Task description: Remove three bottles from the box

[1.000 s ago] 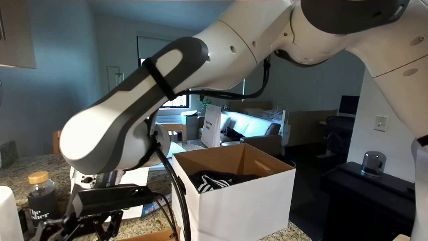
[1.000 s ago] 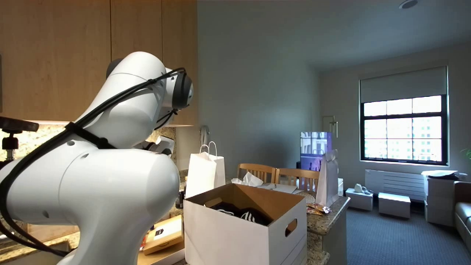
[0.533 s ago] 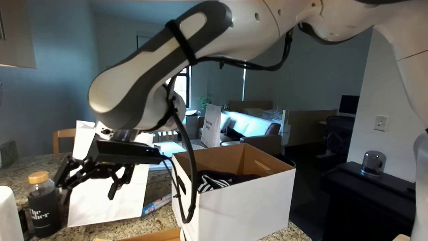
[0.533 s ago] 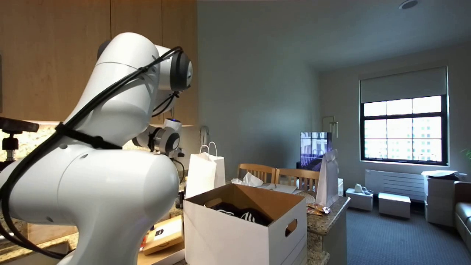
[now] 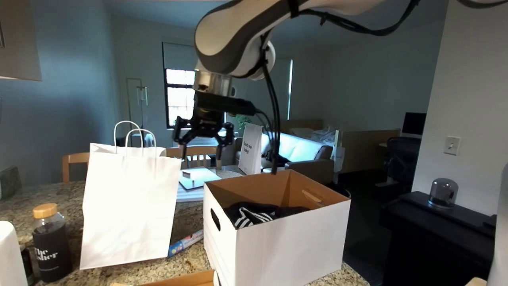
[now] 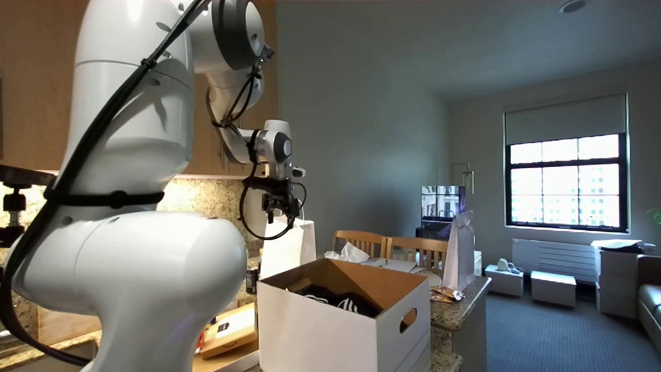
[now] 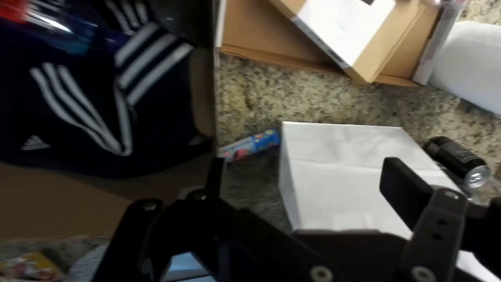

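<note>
The black fingers (image 7: 405, 194) stand wide apart above the speckled granite bench (image 5: 158, 269). In the wrist view, small red and blue bottles (image 7: 62, 35), blurred, lie inside the large white cardboard box (image 5: 291, 246) with brown inner walls and an oval hand-hole; I cannot tell how many. Beside them is dark cloth (image 7: 164, 109) with white stripes. A white paper bag (image 5: 131, 206) with loop handles stands near the box, and a blue patterned tube (image 5: 185, 243) lies between them. A clear bottle (image 5: 50, 242) with a tan cap and black sleeve stands near the bag.
</note>
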Tool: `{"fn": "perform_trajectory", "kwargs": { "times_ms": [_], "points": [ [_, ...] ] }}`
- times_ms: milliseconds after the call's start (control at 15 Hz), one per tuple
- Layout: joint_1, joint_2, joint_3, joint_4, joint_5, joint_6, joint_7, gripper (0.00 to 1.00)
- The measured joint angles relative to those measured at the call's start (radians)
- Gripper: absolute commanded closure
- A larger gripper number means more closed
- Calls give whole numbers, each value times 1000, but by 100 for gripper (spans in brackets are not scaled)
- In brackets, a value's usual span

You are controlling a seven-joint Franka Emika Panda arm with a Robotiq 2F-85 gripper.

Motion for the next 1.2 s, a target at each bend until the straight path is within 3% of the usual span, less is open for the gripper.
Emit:
{"fn": "perform_trajectory", "kwargs": {
  "times_ms": [200, 467, 800, 1200],
  "points": [
    [-101, -55, -20, 8, -49, -194, 0, 0],
    [-182, -22, -32, 23, -208, -317, 33, 0],
    [-188, 114, -34, 111, -339, -516, 92, 0],
    [-180, 152, -33, 150, -349, -540, 103, 0]
  ]
}}
